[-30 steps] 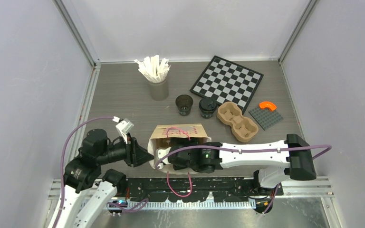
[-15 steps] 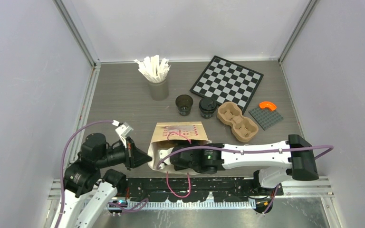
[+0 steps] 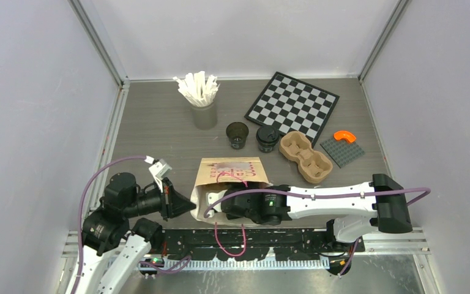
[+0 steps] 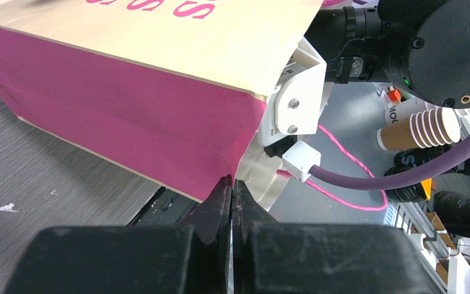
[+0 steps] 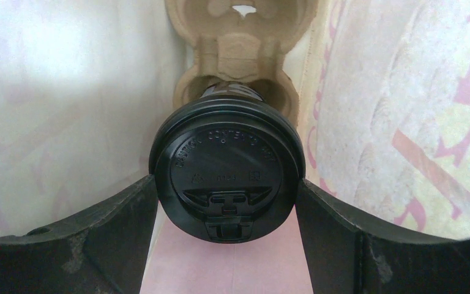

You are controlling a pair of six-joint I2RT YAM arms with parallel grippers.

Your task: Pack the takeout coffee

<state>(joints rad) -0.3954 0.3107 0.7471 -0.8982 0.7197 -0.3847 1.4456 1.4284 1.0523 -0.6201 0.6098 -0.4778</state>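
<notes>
LAB TEST CELL: Plain white walls (image 3: 245, 37) on aluminium posts (image 3: 98, 41) box in a grey desk (image 3: 153, 131). A left arm (image 3: 119, 196) and right arm (image 3: 330, 199), both robotic, are bolted to a slotted rail (image 3: 294, 245) along the frame's lower edge. Purple cable (image 3: 101, 169) loops at lower left, and a chessboard (image 3: 292, 104) lies among props at upper right.

Left arm (image 3: 122, 202): folded low, near left, wrist pointing right.
Left fingers (image 4: 219, 205): pressed tight together.
Right arm (image 3: 330, 199): stretched leftward along the near edge.
Right fingers (image 5: 119, 229): spread wide, gripping the cup (image 5: 226, 165) lid.
</notes>
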